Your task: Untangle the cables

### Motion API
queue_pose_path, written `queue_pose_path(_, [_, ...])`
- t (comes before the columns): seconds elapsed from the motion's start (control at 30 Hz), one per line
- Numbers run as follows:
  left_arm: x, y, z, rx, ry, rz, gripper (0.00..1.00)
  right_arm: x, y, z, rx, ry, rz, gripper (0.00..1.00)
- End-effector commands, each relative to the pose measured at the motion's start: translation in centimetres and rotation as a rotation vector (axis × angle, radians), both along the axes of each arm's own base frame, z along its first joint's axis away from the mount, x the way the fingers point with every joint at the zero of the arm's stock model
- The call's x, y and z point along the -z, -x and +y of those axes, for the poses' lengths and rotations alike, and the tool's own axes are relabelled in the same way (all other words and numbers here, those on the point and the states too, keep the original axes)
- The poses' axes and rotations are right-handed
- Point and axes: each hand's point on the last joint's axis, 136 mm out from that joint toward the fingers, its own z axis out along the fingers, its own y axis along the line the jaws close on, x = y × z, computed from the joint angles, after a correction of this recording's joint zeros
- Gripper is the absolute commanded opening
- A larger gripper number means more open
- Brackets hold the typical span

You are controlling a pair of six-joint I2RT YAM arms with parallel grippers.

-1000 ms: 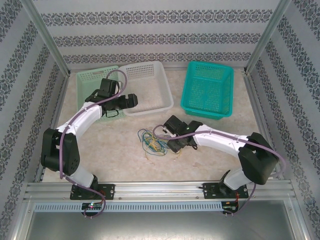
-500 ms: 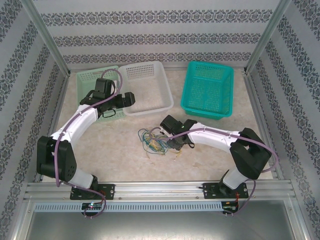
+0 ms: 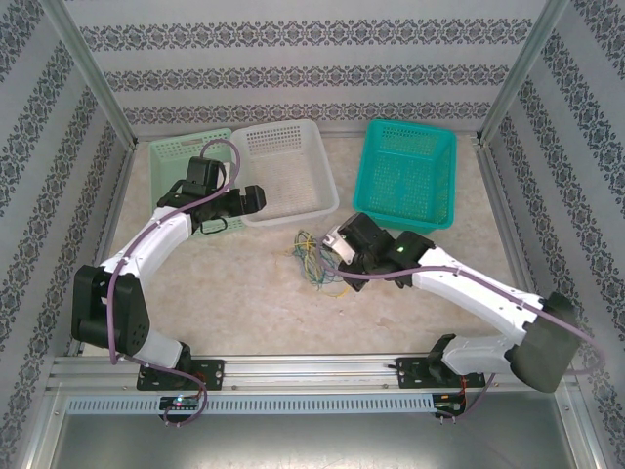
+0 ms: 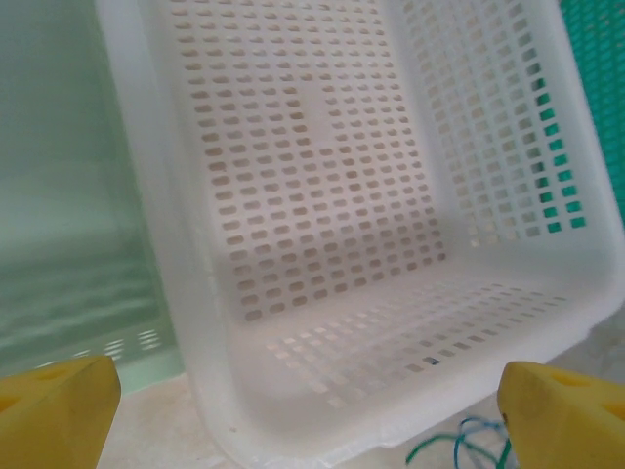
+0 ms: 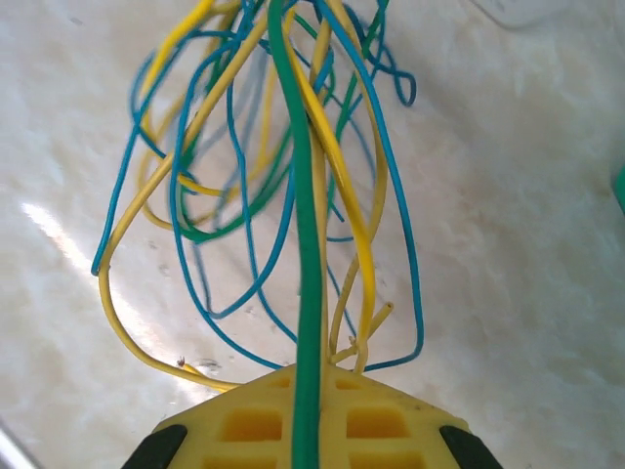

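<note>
- The cables (image 3: 314, 258): one loose knot of thin yellow, blue and green strands. It was held at least partly off the table (image 3: 234, 293) near its middle, just in front of the white basket (image 3: 289, 168) and well apart from the teal basket (image 3: 405, 181). The loops crossed over and through one another, and no colour was yet separated out.
- The right gripper (image 3: 335, 243): positioned at the right-hand edge of the knot, jaws pressed together on the cables. In the right wrist view a green strand (image 5: 305, 293) ran straight down the middle into the yellow pads (image 5: 391, 430), with a yellow end beside it. The other loops fanned away over the table. Judged purpose: one strand was taken at the edge so it could be drawn clear of the rest.
- The left gripper (image 3: 256, 198): fingertips (image 4: 59, 396) spread wide and holding nothing. It was poised at the near corner of the white basket, beside the pale green basket (image 3: 171, 154). A scrap of blue and green strand showed at the lower edge of its wrist view. Judged purpose: it was kept off the knot, free to come in as a counter-hold.
- Baskets: three in a row along the far side of the table, probably receptacles for the sorted strands.
- Handling note: the knot was light and unpinned, so a pull on one strand would likely drag the whole bundle.
</note>
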Motion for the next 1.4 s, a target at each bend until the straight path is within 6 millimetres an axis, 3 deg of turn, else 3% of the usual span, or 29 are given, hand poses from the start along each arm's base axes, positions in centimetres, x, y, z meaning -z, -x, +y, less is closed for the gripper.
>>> queue_pose_path(0.0, [-2.3, 0.5, -2.1, 0.119, 0.065, -0.088, 1.00, -1.6, 1.2, 0.9, -0.075, -0.096, 0.055, 0.07])
queue_pose_path(0.17, [-2.3, 3.4, -7.0, 0.339, 0.082, -0.120, 0.96, -0.9, 0.6, 0.7, -0.062, -0.085, 0.079, 0.06])
queue_pose_path(0.43, [0.1, 8.5, -11.7, 0.533, 0.101, -0.083, 0.86, 1.4, -1.0, 1.5, -0.021, -0.069, 0.132, 0.05])
queue_pose_path(0.57, [2.5, 9.6, -11.8, 0.497, -0.040, -0.023, 0.79, 1.9, -1.9, 2.0, 0.007, -0.084, 0.132, 0.05])
queue_pose_path(0.7, [2.9, 10.1, -12.0, 0.467, -0.078, -0.053, 0.80, 2.8, -2.2, 2.6, 0.011, -0.067, 0.164, 0.03])
queue_pose_path(0.83, [4.8, 9.9, -10.9, 0.436, -0.158, 0.018, 0.75, 2.3, -2.6, 3.0, 0.008, -0.103, 0.131, 0.02])
queue_pose_path(0.93, [3.7, 9.3, -10.2, 0.370, -0.180, -0.026, 0.70, 2.3, -3.0, 2.5, 0.038, -0.103, 0.139, 0.02])
queue_pose_path(1.1, [0.5, 9.4, -9.3, 0.254, -0.254, -0.144, 0.71, 2.7, -3.1, 2.6, 0.054, -0.101, 0.160, 0.03])
queue_pose_path(1.27, [-2.1, 11.3, -11.0, 0.279, -0.274, -0.240, 0.71, 3.2, -3.2, 3.0, 0.067, -0.107, 0.186, 0.03])
queue_pose_path(1.37, [-1.5, 12.5, -12.1, 0.297, -0.197, -0.215, 0.67, 3.4, -3.1, 3.0, 0.074, -0.104, 0.194, 0.03])
